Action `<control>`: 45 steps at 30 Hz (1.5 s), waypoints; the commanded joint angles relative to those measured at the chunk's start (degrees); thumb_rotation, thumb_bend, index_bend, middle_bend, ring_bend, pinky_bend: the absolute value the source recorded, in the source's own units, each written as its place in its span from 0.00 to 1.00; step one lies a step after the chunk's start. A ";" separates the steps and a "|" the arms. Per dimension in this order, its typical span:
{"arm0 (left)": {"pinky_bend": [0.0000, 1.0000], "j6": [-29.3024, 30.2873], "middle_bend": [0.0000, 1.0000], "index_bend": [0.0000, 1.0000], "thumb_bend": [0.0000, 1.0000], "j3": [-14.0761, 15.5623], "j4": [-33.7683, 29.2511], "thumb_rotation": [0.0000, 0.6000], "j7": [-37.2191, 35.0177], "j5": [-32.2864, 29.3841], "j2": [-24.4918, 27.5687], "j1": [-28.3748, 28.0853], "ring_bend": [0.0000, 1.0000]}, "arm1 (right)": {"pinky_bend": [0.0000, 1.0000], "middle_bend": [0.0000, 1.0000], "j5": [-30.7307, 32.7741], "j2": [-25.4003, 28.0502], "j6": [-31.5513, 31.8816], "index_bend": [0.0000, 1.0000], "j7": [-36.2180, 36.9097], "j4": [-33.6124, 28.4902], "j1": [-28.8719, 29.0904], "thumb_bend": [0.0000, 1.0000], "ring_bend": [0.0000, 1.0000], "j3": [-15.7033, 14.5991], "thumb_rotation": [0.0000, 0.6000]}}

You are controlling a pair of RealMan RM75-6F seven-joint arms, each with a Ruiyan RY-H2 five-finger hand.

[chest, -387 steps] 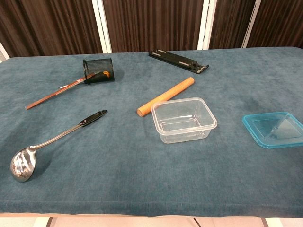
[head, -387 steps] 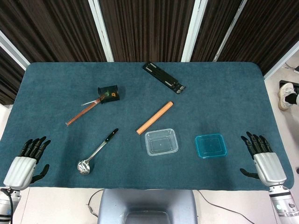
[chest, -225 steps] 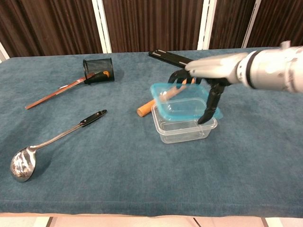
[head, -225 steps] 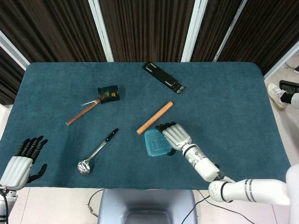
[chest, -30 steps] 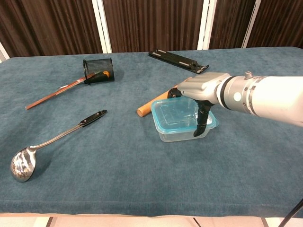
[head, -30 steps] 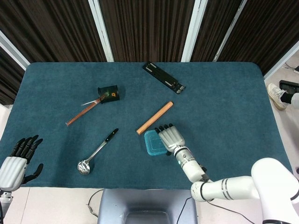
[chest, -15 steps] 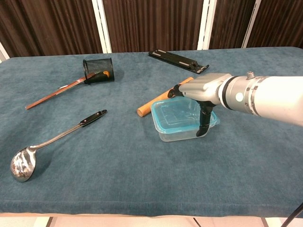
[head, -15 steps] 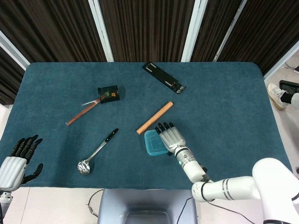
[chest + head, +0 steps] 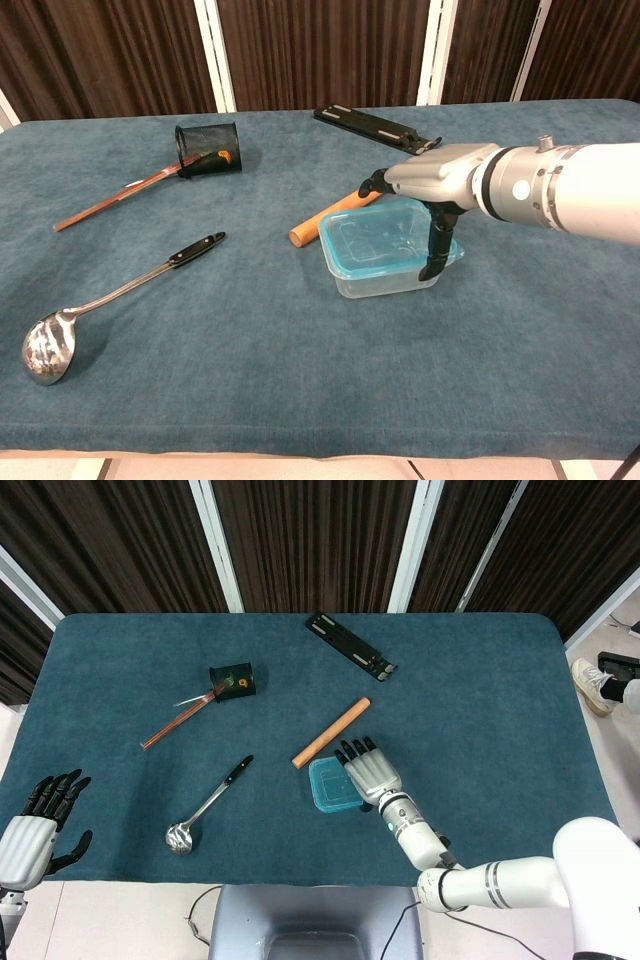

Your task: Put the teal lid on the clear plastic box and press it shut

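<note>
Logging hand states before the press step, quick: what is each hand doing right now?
Left hand: open, holds nothing, at the table's near left corner.
Right hand: open, fingers spread over the teal lid on the clear plastic box.

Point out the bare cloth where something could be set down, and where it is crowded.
Widest: the right end, right of the box and right hand. Also bare: the near strip in front of the ladle, and the far left corner behind the mesh cup. Crowded: the middle, where the rolling pin, box, lid and hand bunch together.
</note>
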 commanded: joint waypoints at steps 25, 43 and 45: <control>0.01 0.18 0.00 0.00 0.41 -0.04 0.08 1.00 -0.35 -0.04 0.13 0.13 0.00 | 0.10 0.00 -12.94 9.17 -4.39 0.04 11.82 -3.58 -4.98 0.12 0.00 -2.06 1.00; 0.01 -0.16 0.00 0.00 0.41 -0.01 -0.28 1.00 0.69 0.05 -0.15 0.00 0.00 | 0.07 0.00 -31.69 16.21 -9.86 0.40 32.96 4.11 -14.10 0.29 0.00 -4.10 1.00; 0.01 -0.12 0.00 0.00 0.41 -0.02 -0.30 1.00 0.80 0.00 -0.18 0.03 0.00 | 0.07 0.00 -32.85 15.90 -10.63 0.40 34.24 4.95 -14.56 0.29 0.00 -4.23 1.00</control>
